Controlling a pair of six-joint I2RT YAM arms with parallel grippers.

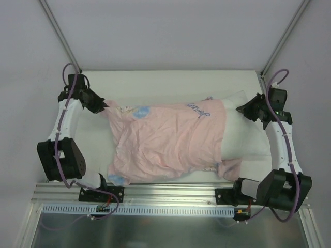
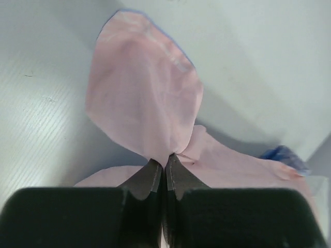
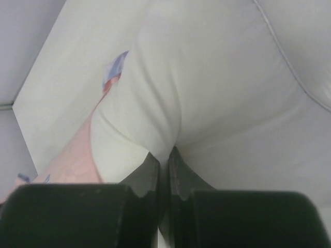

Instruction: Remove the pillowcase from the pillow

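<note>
On the table (image 1: 170,85) the pillow (image 1: 245,139) lies long axis left to right, its bare white end pointing right out of the pink pillowcase (image 1: 165,139), while farther back the left gripper (image 1: 105,107) pinches a pillowcase corner and the right gripper (image 1: 242,109) pinches the pillow's exposed corner, seemingly to pull them apart.

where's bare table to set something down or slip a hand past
Bare table: the far strip behind the pillowcase, and a patch between it and the left arm. Crowded mid-table and where the left gripper and right gripper clamp it and the pillow.
</note>
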